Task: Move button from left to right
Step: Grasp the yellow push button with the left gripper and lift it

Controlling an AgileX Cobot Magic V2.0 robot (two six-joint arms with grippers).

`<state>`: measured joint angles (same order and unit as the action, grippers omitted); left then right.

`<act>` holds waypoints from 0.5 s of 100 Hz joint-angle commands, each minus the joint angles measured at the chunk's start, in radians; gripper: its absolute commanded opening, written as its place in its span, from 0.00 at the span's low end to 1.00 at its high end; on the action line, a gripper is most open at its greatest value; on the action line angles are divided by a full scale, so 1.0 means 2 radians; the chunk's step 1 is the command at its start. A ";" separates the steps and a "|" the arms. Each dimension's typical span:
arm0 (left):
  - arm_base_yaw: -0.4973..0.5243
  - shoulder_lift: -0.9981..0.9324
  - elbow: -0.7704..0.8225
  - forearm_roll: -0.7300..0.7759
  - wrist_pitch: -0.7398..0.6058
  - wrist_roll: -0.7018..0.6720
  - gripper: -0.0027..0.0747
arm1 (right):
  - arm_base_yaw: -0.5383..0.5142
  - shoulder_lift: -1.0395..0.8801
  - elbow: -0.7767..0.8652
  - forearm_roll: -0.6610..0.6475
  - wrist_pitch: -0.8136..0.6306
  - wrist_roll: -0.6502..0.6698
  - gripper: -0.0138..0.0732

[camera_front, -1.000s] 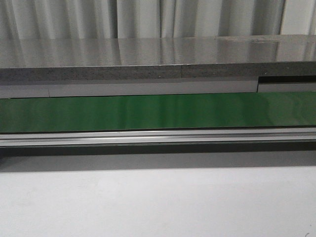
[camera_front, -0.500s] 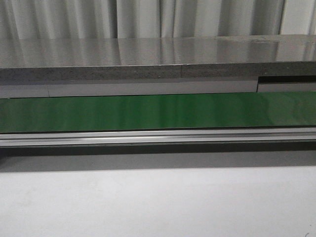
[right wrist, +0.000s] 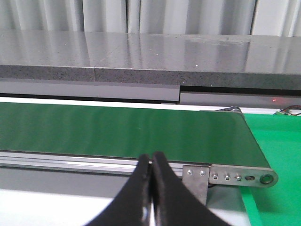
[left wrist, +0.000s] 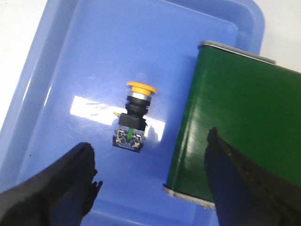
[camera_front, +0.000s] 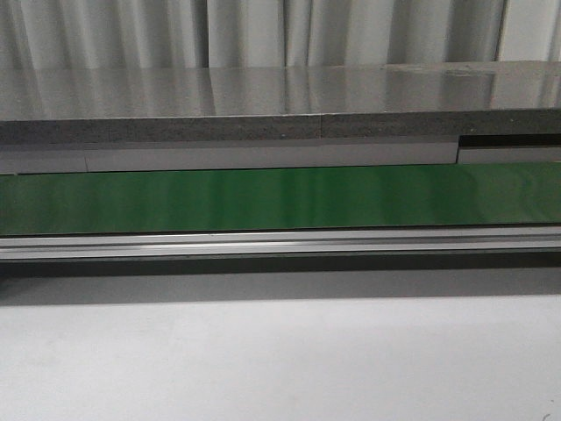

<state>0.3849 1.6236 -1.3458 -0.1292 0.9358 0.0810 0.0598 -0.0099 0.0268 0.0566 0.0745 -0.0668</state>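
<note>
The left pincer (left wrist: 150, 188), jaws wide, hovers over the button (left wrist: 133, 114) lying in a blue tray (left wrist: 56, 70) (apparently lining up a grasp), while the right pincer (right wrist: 152, 188) is closed, empty.

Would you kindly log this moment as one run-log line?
left pincer: open above button | button: lying in blue tray, ungrasped | right pincer: shut, empty, facing belt

I see even, soft overhead light. The green belt (camera_front: 280, 200) shows pale vertical sheen, streaky as if blurred. A white glare patch sits on the blue tray (left wrist: 61, 70) floor. The near black fingers (left wrist: 56, 188) of my left hand are out of focus.
</note>
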 commanded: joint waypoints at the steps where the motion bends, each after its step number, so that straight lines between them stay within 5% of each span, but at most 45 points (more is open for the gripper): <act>1: 0.004 0.020 -0.035 -0.005 -0.012 -0.005 0.66 | 0.001 -0.010 -0.008 -0.006 -0.042 -0.001 0.08; 50: 0.004 0.143 -0.047 -0.005 -0.034 -0.005 0.66 | 0.001 -0.010 -0.008 -0.006 -0.042 -0.001 0.08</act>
<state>0.3903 1.9474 -1.4094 -0.1292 0.9057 0.0810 0.0598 -0.0099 0.0268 0.0566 0.0745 -0.0668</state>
